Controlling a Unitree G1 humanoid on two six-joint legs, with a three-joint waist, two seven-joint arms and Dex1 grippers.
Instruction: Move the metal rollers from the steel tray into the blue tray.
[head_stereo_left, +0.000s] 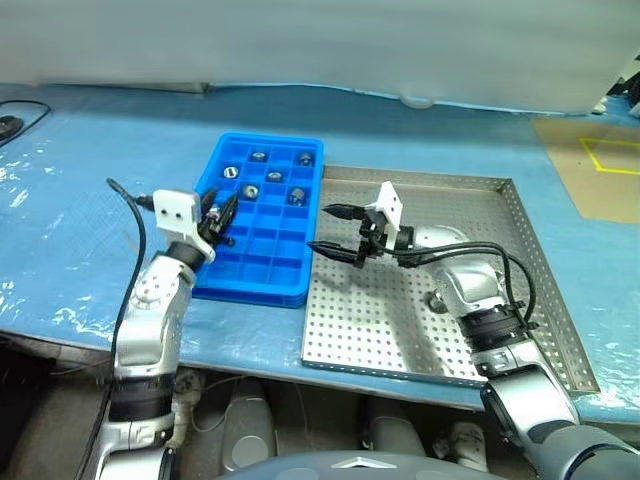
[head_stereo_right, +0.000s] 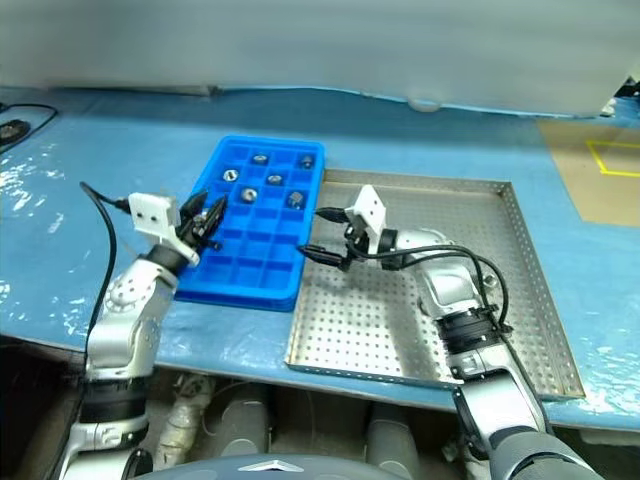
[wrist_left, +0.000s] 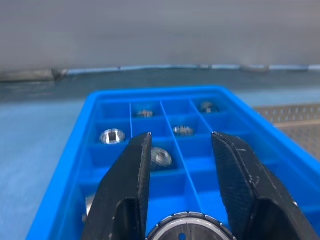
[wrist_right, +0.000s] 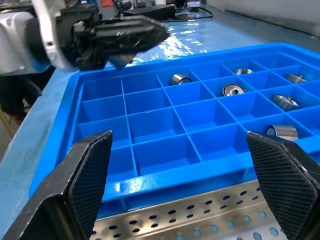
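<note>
The blue tray (head_stereo_left: 262, 268) lies left of the steel tray (head_stereo_left: 385, 325). Several metal rollers (head_stereo_left: 276, 177) sit in separate compartments in the blue tray's far half. My left gripper (head_stereo_left: 222, 208) hovers over the blue tray's left edge, pointing across it. In the left wrist view it (wrist_left: 180, 137) is shut on a silvery roller (wrist_left: 190, 229), held low between the fingers. My right gripper (head_stereo_left: 328, 229) hangs over the steel tray's left edge, pointing at the blue tray. Its jaws stand wide open with nothing between them, as the right wrist view (wrist_right: 177, 145) shows.
Both trays rest on a table covered in blue sheeting (head_stereo_left: 90, 210). A black cable (head_stereo_left: 20, 112) lies at the far left. A brown board with yellow tape (head_stereo_left: 600, 165) sits at the far right. A pale wall runs along the back.
</note>
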